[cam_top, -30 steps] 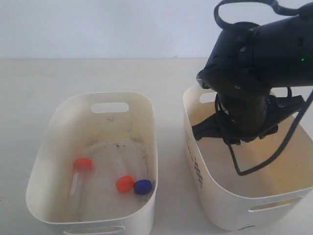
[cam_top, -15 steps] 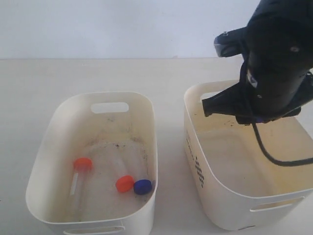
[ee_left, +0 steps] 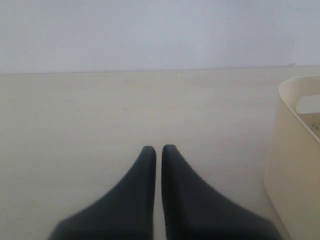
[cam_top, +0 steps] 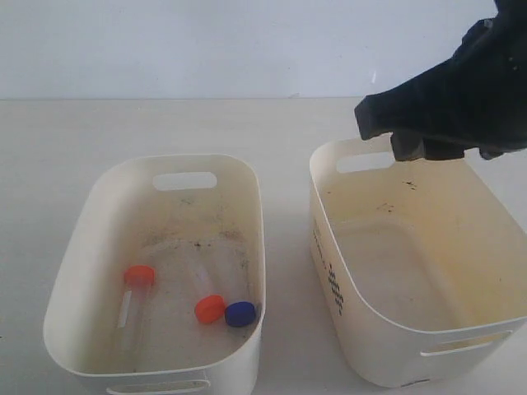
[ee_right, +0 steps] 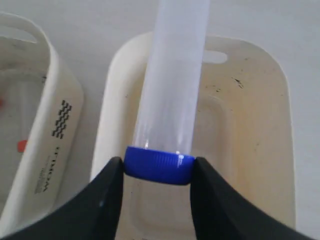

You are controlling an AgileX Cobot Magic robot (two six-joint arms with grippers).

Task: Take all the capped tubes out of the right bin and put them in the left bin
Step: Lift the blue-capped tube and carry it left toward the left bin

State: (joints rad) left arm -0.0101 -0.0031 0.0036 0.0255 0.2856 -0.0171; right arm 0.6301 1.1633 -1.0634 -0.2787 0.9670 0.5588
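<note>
The right gripper (ee_right: 157,166) has its jaws part-way closed, pinching a capped tube (ee_right: 175,75) by its blue cap (ee_right: 160,169), up over the right bin (cam_top: 329,177). With only the cap held, I reckon the long body could swing or slip on the way across and drop short of the left bin (cam_top: 82,214), onto the table (cam_top: 284,132).

No word here can be read. The right bin (cam_top: 370,337) has dark print (cam_top: 333,284) on the outer side that faces the other tub: little wavy lines and a row of tiny letters (too small to make out). The left bin (ee_right: 62,85) has black print (ee_right: 59,120) too, wavy lines beside blurry letters.
</note>
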